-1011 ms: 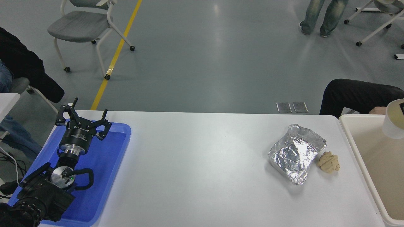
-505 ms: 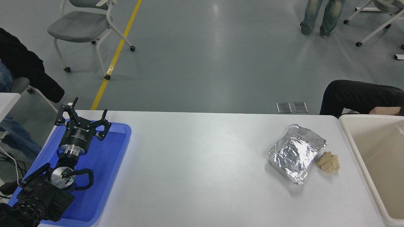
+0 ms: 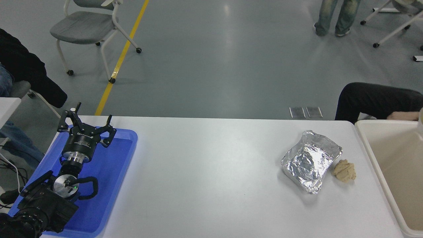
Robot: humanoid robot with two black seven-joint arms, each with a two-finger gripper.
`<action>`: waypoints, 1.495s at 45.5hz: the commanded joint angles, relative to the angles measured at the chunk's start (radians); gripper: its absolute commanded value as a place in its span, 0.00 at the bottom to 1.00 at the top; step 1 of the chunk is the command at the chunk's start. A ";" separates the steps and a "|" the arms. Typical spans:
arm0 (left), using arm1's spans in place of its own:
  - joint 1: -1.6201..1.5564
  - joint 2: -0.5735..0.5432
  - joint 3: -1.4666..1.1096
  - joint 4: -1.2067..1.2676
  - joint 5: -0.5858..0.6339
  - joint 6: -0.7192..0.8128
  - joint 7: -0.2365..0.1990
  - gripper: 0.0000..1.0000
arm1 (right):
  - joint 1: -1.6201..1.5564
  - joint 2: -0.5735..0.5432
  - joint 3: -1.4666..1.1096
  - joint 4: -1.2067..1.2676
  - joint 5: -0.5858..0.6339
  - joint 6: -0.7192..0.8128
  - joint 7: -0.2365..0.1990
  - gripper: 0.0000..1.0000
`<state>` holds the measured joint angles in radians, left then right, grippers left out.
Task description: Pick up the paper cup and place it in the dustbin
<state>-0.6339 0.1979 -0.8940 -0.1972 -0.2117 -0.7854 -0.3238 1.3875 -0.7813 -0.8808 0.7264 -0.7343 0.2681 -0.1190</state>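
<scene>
Since a second ago, your cup (image 3: pixel 421 119) has slid to a sliver at the right edge above the bin (image 3: pixel 363 132); right gripper unseen, jaws untellable; left gripper (image 3: pixel 86 127) parked, jaws wide; drop seems imminent.

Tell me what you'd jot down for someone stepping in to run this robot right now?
Left gripper: open, holding nothing, parked over the blue tray.
Right arm and gripper: out of view.
Paper cup: only a pale sliver shows at the right edge above the dustbin; cannot tell who or what holds it.
Dustbin: what shows of its inside looks empty.
Foil container and tan lump: on the table, not part of the job.
Done: cup off the table.
Left: confirm cup lands in the dustbin.
</scene>
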 commanded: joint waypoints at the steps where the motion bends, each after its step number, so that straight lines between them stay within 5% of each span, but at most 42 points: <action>1: 0.000 0.000 0.000 0.002 0.000 0.000 -0.001 1.00 | -0.419 0.068 0.345 -0.290 0.012 -0.130 -0.001 0.00; 13: 0.000 0.000 0.000 0.002 0.000 0.000 -0.001 1.00 | -0.666 0.180 0.652 -0.444 0.033 -0.221 0.004 0.00; 44: 0.000 0.000 0.001 -0.001 0.000 0.000 -0.001 1.00 | -0.757 0.254 0.711 -0.470 0.092 -0.270 0.013 0.00; 45: 0.000 0.000 0.001 -0.001 0.000 0.000 -0.001 1.00 | -0.757 0.252 0.709 -0.470 0.092 -0.270 0.012 0.06; 46: 0.000 0.000 0.001 -0.001 0.000 0.000 -0.001 1.00 | -0.754 0.251 0.709 -0.470 0.092 -0.270 0.013 0.22; 47: 0.000 0.000 0.001 0.002 0.000 0.000 -0.001 1.00 | -0.751 0.249 0.709 -0.469 0.092 -0.259 0.013 0.52; 48: -0.001 0.000 0.000 -0.001 0.000 0.000 0.000 1.00 | -0.748 0.248 0.709 -0.467 0.092 -0.259 0.013 1.00; 68: -0.001 -0.002 0.001 -0.001 0.000 0.000 0.000 1.00 | -0.665 0.189 0.663 -0.365 0.092 -0.244 0.018 1.00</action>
<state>-0.6348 0.1976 -0.8932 -0.1972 -0.2117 -0.7854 -0.3236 0.6682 -0.5421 -0.1838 0.2837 -0.6402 0.0144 -0.1014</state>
